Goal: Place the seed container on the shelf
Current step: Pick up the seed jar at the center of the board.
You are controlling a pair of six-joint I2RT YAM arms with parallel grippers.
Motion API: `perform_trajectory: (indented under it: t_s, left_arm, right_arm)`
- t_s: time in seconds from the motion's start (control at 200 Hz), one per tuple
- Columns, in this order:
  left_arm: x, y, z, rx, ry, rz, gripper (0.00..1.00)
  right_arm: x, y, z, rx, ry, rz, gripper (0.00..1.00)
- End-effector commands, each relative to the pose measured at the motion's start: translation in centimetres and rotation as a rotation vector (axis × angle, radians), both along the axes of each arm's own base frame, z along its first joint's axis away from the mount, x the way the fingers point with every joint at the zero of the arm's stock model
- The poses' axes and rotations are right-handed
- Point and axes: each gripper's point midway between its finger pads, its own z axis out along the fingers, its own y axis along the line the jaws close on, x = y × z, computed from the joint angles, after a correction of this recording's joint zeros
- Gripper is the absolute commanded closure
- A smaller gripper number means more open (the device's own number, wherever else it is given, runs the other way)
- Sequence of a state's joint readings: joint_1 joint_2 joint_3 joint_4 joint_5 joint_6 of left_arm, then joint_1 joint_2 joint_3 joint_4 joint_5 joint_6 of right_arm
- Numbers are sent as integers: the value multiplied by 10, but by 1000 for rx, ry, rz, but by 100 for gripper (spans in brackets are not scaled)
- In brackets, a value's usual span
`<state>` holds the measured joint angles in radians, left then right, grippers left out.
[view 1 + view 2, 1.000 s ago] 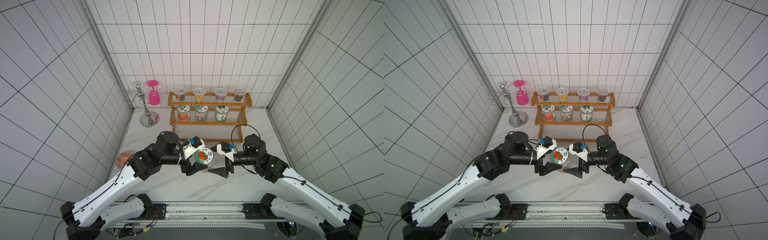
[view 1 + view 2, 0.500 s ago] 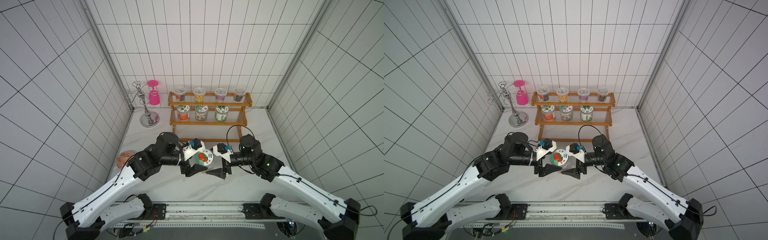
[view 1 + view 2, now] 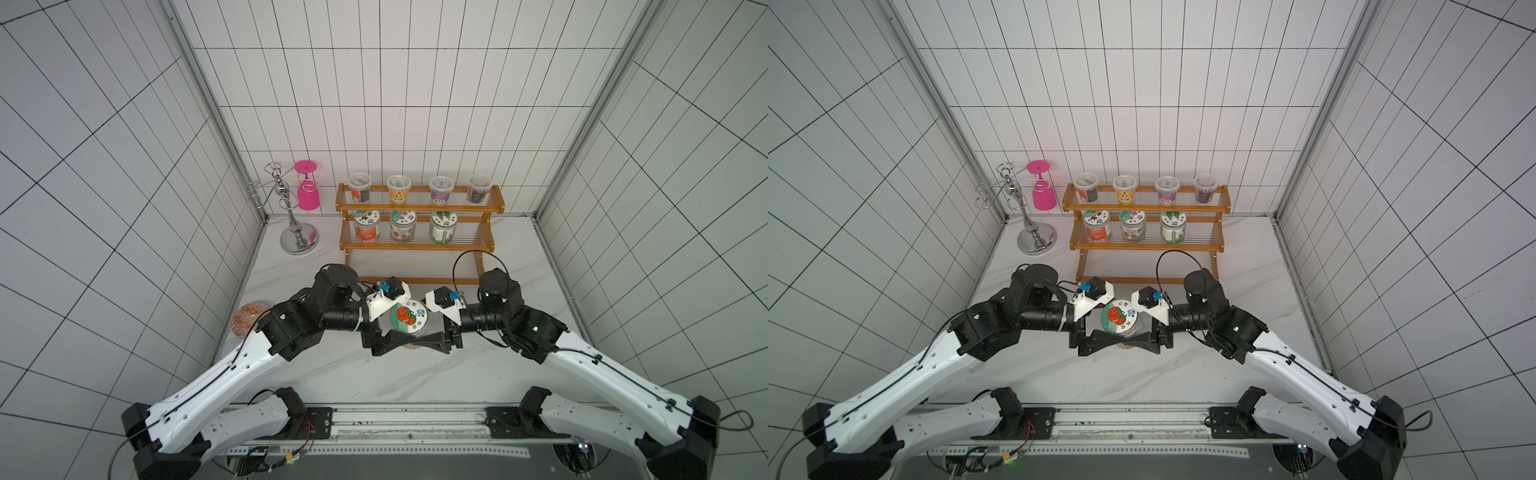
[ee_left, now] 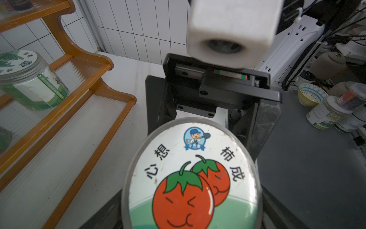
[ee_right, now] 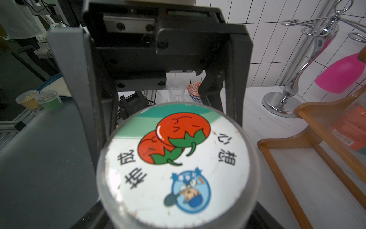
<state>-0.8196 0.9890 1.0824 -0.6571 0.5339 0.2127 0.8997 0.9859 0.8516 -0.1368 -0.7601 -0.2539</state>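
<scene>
Passing the seed jar (image 3: 409, 321) from one hand to the other looks like the step in hand, and the thing to get right is that one grip is firm before the other lets go. The jar stands upright between the two arms, just in front of the shelf (image 3: 419, 248), its tomato lid (image 4: 190, 178) facing up; whether its base rests on the bench (image 3: 415, 382) I cannot tell. The left hand (image 3: 395, 330) and the right hand (image 3: 428, 330) both straddle it with fingers set wide on either side of the body below the lid, but the lid hides the contact, so I cannot tell which hand, if either, is pressing. On the near side the two hands' fingertips nearly meet, so whichever hand leaves should back straight out along its own arm, without twisting. The taking hand should clamp the body, not the lid, and hold the jar level. From there the free place at the right end of the middle tier is the goal; the jar should come down flat on the rods, clear of the front rail (image 4: 89, 165).
</scene>
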Motion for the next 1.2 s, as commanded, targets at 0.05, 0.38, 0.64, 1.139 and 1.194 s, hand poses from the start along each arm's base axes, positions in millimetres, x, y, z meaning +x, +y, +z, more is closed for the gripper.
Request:
perform_trajectory:
  t_s: [0.05, 0.38, 0.64, 1.139, 1.194]
  left_arm:
    - [10, 6, 20, -64, -78, 73, 1]
    - [7, 35, 63, -186, -203, 192, 1]
    - [7, 47, 52, -185, -210, 240, 1]
    - [2, 58, 44, -189, -196, 273, 1]
    - [1, 59, 44, -190, -194, 276, 1]
  right_arm:
    - [-2, -1, 5, 33, -52, -7, 38]
    - [41, -27, -6, 60, -65, -220, 44]
    - [114, -80, 0, 157, -138, -609, 45]
    - [234, -185, 18, 245, -274, -1231, 44]
    - [246, -193, 18, 245, -265, -1267, 44]
